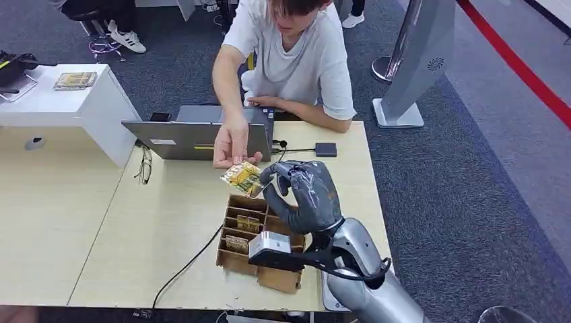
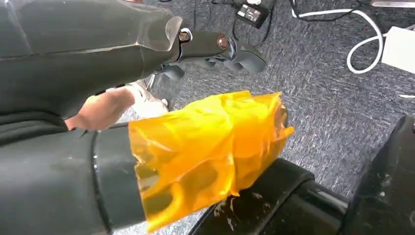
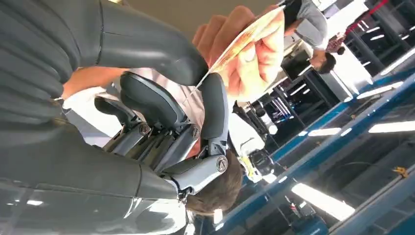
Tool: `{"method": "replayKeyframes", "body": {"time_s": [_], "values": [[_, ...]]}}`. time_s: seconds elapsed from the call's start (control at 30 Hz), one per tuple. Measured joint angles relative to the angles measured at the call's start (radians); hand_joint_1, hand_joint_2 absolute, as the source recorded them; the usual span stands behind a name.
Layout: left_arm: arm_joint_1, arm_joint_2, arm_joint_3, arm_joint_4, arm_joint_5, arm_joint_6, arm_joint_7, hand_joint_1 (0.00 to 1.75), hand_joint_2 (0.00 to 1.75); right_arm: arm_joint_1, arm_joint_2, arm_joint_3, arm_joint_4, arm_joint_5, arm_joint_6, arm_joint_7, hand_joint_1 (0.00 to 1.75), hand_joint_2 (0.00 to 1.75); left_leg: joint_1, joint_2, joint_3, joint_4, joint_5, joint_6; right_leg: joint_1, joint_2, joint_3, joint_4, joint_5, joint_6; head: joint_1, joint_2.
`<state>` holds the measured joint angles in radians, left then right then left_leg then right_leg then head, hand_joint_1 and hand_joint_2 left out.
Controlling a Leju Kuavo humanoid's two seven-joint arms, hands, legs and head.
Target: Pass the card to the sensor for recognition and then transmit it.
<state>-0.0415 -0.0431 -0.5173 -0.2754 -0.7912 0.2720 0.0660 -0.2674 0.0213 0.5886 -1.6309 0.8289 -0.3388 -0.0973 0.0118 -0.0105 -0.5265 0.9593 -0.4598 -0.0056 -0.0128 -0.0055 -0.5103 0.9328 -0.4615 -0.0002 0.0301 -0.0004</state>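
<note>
A yellow patterned card (image 1: 241, 178) hangs above the table between my right hand (image 1: 304, 192) and a person's hand (image 1: 232, 145). My thumb and a finger pinch its near corner, while the person's fingers hold the far end. In the right wrist view the card (image 3: 240, 39) is edge on, its corner caught at my fingertips (image 3: 208, 90), with the person's hand (image 3: 254, 58) on it. A small dark square device (image 1: 325, 149) with a cable lies on the table beyond my hand. My left hand (image 2: 215, 49) hangs over the carpet and holds nothing.
A cardboard divider box (image 1: 237, 259) with more cards stands under my right forearm. An open grey laptop (image 1: 195, 138) sits in front of the seated person. Glasses (image 1: 145, 168) lie left of it. A black cable (image 1: 185, 266) runs across the table.
</note>
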Motion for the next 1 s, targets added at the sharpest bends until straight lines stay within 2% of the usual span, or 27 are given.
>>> {"method": "replayKeyframes", "body": {"time_s": [0.03, 0.07, 0.13, 0.17, 0.57, 0.7, 0.8, 1.0], "values": [[-0.001, 0.0, -0.002, 0.0, -0.002, -0.001, 0.002, 0.0, 0.0, -0.004, 0.002, 0.002, 0.005, 0.004, 0.003, 0.005, 1.75, 1.75, 0.0, 0.0, 0.0, 0.0, 0.0, 0.0, 0.0, 0.0, 0.0, 0.0, 0.0, 0.0, 0.0, 0.0], [-0.002, 0.0, -0.005, 0.0, -0.002, -0.002, 0.006, 0.0, 0.0, -0.008, 0.005, 0.004, 0.011, 0.005, 0.008, 0.012, 0.0, 1.75, 0.0, 0.0, 0.0, 0.0, 0.0, 0.0, 0.0, 0.0, 0.0, 0.0, 0.0, 0.0, 0.0, 0.0], [-0.002, 0.0, -0.008, 0.0, -0.002, -0.005, 0.007, 0.0, 0.0, -0.013, 0.008, 0.011, 0.023, 0.005, 0.016, 0.025, 0.0, 1.75, 0.0, 0.0, 0.0, 0.0, 0.0, 0.0, 0.0, 0.0, 0.0, 0.0, 0.0, 0.0, 0.0, 0.0], [-0.002, 0.0, -0.009, 0.0, -0.002, -0.005, 0.007, 0.0, 0.0, -0.013, 0.008, 0.013, 0.031, 0.007, 0.015, 0.028, 0.0, 0.0, 0.0, 0.0, 0.0, 0.0, 0.0, 0.0, 0.0, 0.0, 0.0, 0.0, 0.0, 0.0, 0.0, 0.0], [-0.001, -0.003, -0.023, -0.002, -0.011, -0.008, 0.009, 0.0, 0.0, 0.043, 0.014, 0.007, 0.05, 0.013, -0.09, -0.014, 0.0, 0.0, 0.0, 0.0, 0.0, 0.0, 0.0, 0.0, 0.0, 0.0, 0.0, 0.0, 0.0, 0.0, 0.0, 0.0], [-0.001, -0.005, -0.024, -0.002, -0.011, -0.008, 0.01, 0.0, 0.0, 0.07, 0.011, -0.007, 0.04, 0.005, -0.1, -0.03, 0.0, 0.0, 0.0, 0.0, 0.0, 0.0, 0.0, 0.0, 0.0, 0.0, -0.001, 0.0, 0.0, 0.0, 0.0, 0.0], [0.0, -0.005, -0.024, -0.002, -0.007, -0.007, 0.01, 0.0, 0.0, 0.081, 0.011, -0.015, 0.027, -0.071, -0.093, -0.062, 0.0, 0.0, 0.0, 0.0, 0.0, 0.0, 0.0, 0.0, 0.0, 0.0, -0.001, 0.0, 0.0, 0.0, 0.0, 0.0], [0.005, -0.005, -0.024, -0.002, 0.018, 0.005, 0.007, 0.0, 0.0, 0.16, 0.002, -0.057, -0.039, -0.259, -0.082, -0.183, 0.0, 0.0, 0.0, 0.0, 0.0, 0.0, 0.0, 0.0, 0.0, 0.0, -0.001, 0.0, 0.0, 0.0, 0.0, 0.0]]}}
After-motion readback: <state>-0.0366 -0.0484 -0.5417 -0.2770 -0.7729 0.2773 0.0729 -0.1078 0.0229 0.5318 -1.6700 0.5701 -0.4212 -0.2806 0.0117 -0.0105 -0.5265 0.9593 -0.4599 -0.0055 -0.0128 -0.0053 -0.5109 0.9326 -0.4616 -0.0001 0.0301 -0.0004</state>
